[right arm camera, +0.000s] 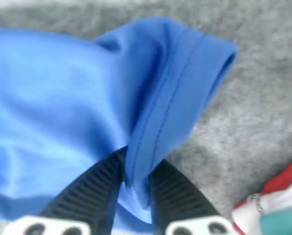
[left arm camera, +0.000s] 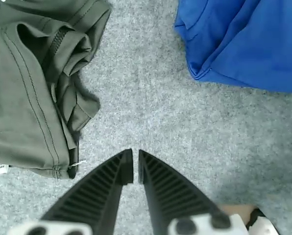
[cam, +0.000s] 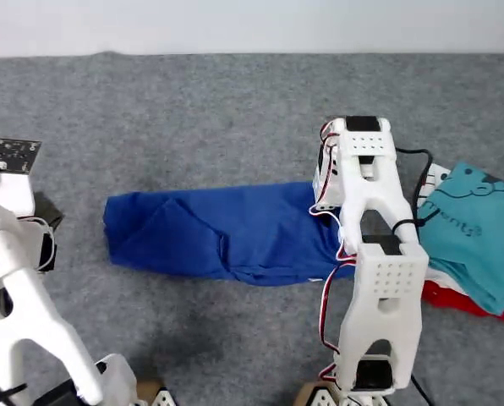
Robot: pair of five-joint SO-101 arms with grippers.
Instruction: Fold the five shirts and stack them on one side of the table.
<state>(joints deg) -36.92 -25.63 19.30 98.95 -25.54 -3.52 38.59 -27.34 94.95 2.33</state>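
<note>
Grey desk point(cam: 235, 110) holds a blue shirt point(cam: 227, 233) in the middle. Right end effector point(right arm camera: 136, 166) pinches its edge tight. Left end effector point(left arm camera: 135, 161) is closed on nothing, near a dark shirt point(left arm camera: 23, 98)

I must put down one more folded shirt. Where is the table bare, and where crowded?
Bare: the wide strip of table beyond the blue shirt, and the near strip between the left arm and the right arm. Crowded: outside the right arm, where the teal shirt tops a stack.

surface: grey felt-like table point(cam: 235, 110) | back: plain pale wall point(cam: 252, 25) along far edge | light: even
</note>
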